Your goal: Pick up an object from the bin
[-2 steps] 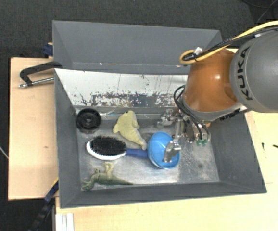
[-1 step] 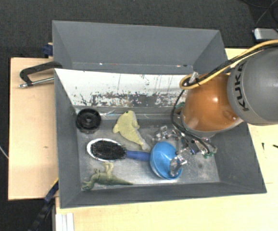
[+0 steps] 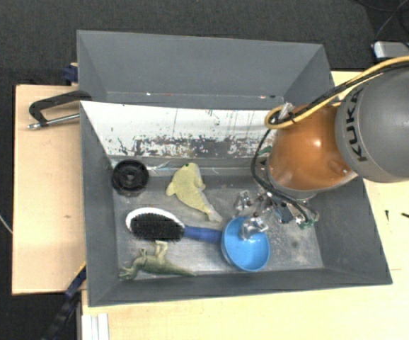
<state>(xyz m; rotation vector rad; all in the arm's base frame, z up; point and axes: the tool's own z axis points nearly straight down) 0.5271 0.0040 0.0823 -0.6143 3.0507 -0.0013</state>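
bin point(image 3: 98, 190): grey sheet metal, sloped walls; back wall scuffed and speckled with dark marks.
hand point(image 3: 251, 217): bright bare metal, hung low over the right part of the floor, right above the far rim of the blue bowl; touching it or just clear of it, could not be told.
hand state: released or clenched, could not be told; metal parts lost among wires and glare.
blue bowl point(image 3: 247, 250): smooth glossy plastic, round, open side up, stood front right on the floor; far rim partly covered by the hand.
wrist cover point(image 3: 307, 154): orange-brown, shiny, rounded like a dome; hid the right back corner of the floor.
hairbrush point(image 3: 155, 226): oval white head, black bristles up, blue handle stretched right to the bowl's left side; contact there unclear.
pale figure point(image 3: 189, 188): yellowish, soft-looking, lumpy, lay mid floor; kind hard to make out.
black disc point(image 3: 129, 176): round, matte, ringed, lay back left near the wall.
green lizard point(image 3: 151, 262): rubbery toy, thin limbs and tail, lay along the front wall, just in front of the hairbrush.
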